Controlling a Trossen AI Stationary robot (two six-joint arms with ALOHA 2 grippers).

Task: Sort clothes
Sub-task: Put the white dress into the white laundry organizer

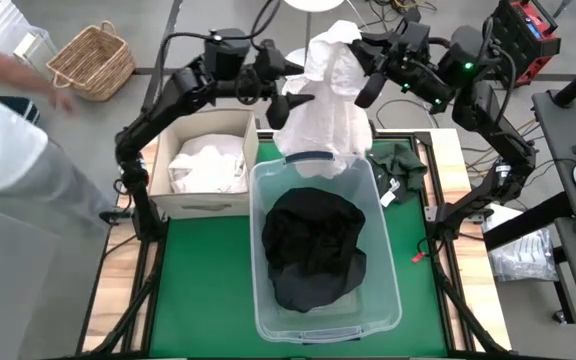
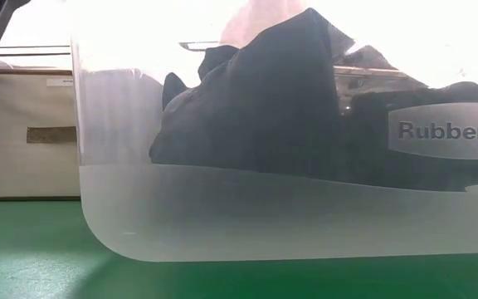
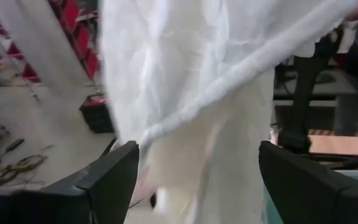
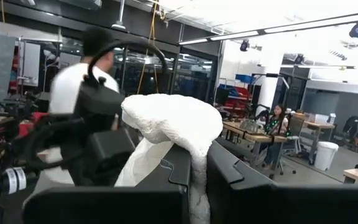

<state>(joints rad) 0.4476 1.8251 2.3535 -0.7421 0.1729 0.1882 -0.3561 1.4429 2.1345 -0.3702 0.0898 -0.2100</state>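
A white garment [image 1: 326, 100] hangs in the air over the far end of the clear plastic tub [image 1: 388, 290]. My right gripper [image 1: 360, 68] is shut on its top. My left gripper [image 1: 290, 103] is open beside it on the left; in the left wrist view the white cloth [image 3: 191, 112] hangs between the spread fingers, and I cannot tell whether they touch it. A black garment [image 1: 313, 250] lies in the tub and shows through its wall [image 2: 289, 108]. White clothes [image 1: 208, 165] lie in the beige cardboard box. A dark green garment [image 1: 400, 162] lies on the mat right of the tub. My right gripper pinches a bunched fold near the top of the white garment [image 4: 194, 177] between its two fingers. A lump of cloth [image 4: 173, 118] bulges out above the fingertips. The fingers come roughly level from the table's right side. The garment hangs slack below, its lower end at the tub's far rim [image 1: 313, 158].
The cardboard box [image 1: 203, 205] stands left of the tub on the green mat [image 1: 198, 290]. A wicker basket [image 1: 93, 60] sits on the floor at far left. A person in white [image 1: 8, 130] stands at the table's left side.
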